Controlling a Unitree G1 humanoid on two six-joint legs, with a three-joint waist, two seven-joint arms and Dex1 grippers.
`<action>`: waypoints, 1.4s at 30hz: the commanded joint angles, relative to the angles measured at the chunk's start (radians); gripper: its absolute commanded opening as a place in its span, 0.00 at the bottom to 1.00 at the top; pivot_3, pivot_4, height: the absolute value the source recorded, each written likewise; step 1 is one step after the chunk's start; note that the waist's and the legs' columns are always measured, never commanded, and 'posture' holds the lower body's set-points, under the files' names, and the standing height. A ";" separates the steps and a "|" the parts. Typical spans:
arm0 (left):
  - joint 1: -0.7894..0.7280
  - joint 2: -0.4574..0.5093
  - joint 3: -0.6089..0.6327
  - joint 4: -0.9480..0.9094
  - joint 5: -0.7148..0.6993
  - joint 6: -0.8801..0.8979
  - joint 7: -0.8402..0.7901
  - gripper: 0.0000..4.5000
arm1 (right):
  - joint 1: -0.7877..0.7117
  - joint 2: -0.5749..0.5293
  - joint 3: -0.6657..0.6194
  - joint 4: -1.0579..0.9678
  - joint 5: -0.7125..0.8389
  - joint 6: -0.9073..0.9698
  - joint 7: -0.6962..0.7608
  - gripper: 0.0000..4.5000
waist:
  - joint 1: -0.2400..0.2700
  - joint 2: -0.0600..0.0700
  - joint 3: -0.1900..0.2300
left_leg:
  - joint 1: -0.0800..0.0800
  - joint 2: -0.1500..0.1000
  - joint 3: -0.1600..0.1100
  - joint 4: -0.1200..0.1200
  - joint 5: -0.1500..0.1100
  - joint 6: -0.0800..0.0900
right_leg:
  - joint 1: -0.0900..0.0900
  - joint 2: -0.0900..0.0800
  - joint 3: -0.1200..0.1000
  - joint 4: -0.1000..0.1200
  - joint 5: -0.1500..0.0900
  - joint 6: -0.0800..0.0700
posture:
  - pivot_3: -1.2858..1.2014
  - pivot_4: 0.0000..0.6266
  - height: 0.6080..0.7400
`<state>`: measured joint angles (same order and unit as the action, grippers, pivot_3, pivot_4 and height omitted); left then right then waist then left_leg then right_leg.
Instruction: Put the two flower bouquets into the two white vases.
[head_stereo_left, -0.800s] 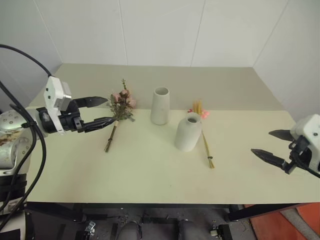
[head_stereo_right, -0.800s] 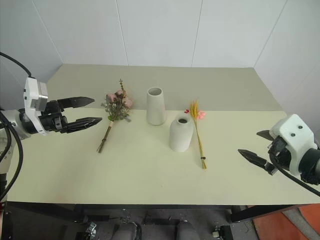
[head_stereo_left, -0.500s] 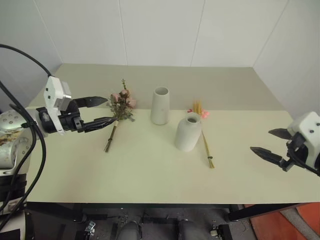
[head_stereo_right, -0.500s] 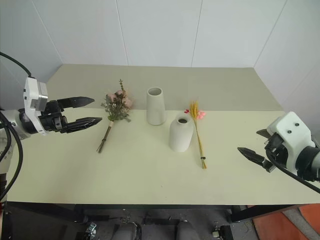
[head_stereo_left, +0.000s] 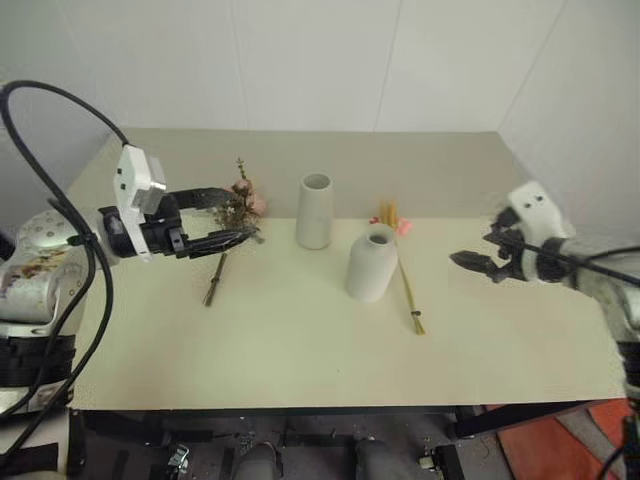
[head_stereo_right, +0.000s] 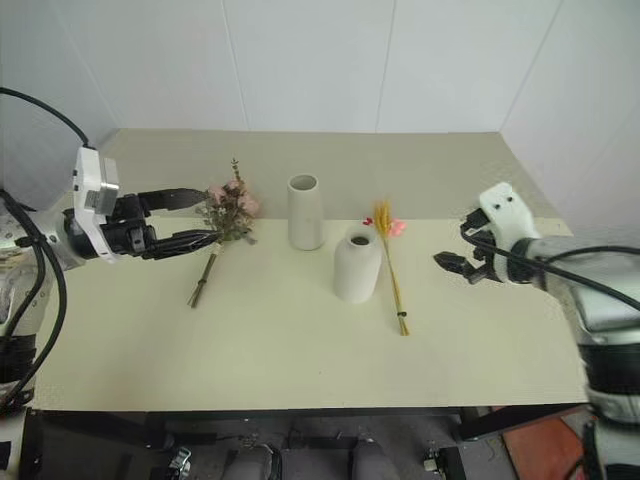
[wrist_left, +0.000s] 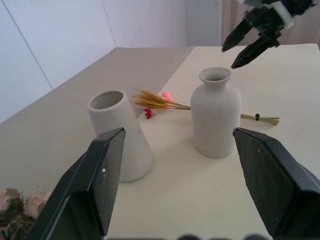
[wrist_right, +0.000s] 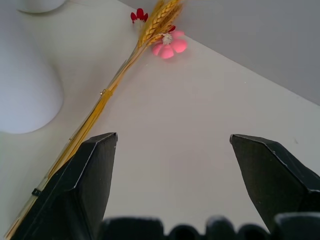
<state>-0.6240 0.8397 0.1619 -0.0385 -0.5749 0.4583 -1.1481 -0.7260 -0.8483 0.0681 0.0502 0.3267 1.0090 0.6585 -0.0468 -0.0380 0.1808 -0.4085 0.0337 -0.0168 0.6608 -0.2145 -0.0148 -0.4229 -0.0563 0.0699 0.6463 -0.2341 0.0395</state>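
1. Mid-tabletop (head_stereo_right: 300, 350), toward the back, the roses (head_stereo_right: 226, 210) lie flat on the left, heads away from the robot, stems pointing at the near edge.
2. Just right of them stands the slim vase (head_stereo_right: 304, 212), upright, apart from the roses.
3. Near it, forward and right, the bottle vase (head_stereo_right: 357, 265) stands upright.
4. Just beside the bottle vase's right side the wheat stalks (head_stereo_right: 388, 262) lie flat, heads toward the back.
5. The left claw (head_stereo_right: 195, 217) hangs part open, level, its tips at the rose heads; touching or not, I cannot tell.
6. The right claw (head_stereo_right: 447, 262) hovers open, empty, right of the wheat, bare surface between.
7. The front half up to the near edge lies open.
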 joint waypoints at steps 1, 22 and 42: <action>-0.023 0.000 0.001 -0.007 0.003 -0.016 -0.004 0.83 | -0.096 0.038 0.050 0.130 -0.066 -0.045 0.002 0.95 | 0.000 0.000 0.000 | -0.001 0.000 0.000 0.000 0.000 0.000 | -0.001 0.000 0.000 0.000 0.000 0.000 | 0.52 0.24 1.00; 0.089 0.022 0.055 -0.112 -0.022 0.038 0.049 0.83 | -0.297 0.258 0.201 0.535 -0.246 -0.224 0.186 0.95 | 0.002 0.001 0.000 | -0.002 0.000 -0.001 0.000 0.000 0.001 | -0.002 0.000 -0.001 0.001 0.000 0.000 | 0.52 0.24 1.00; 0.047 0.028 0.042 -0.034 0.025 -0.012 0.021 0.84 | -0.353 0.259 0.154 0.607 -0.314 -0.158 0.166 0.01 | 0.001 0.001 0.001 | -0.002 0.000 -0.001 -0.001 0.000 0.001 | -0.002 0.000 -0.001 0.001 0.000 0.000 | 0.52 0.24 1.00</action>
<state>-0.5517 0.8504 0.1845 -0.0632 -0.5505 0.4655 -1.1219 -1.0511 -0.5729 0.2732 0.6829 0.0146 0.8506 0.8561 -0.0457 -0.0370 0.1814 -0.4107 0.0334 -0.0176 0.6601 -0.2149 -0.0142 -0.4254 -0.0567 0.0688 0.6473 -0.2339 0.0393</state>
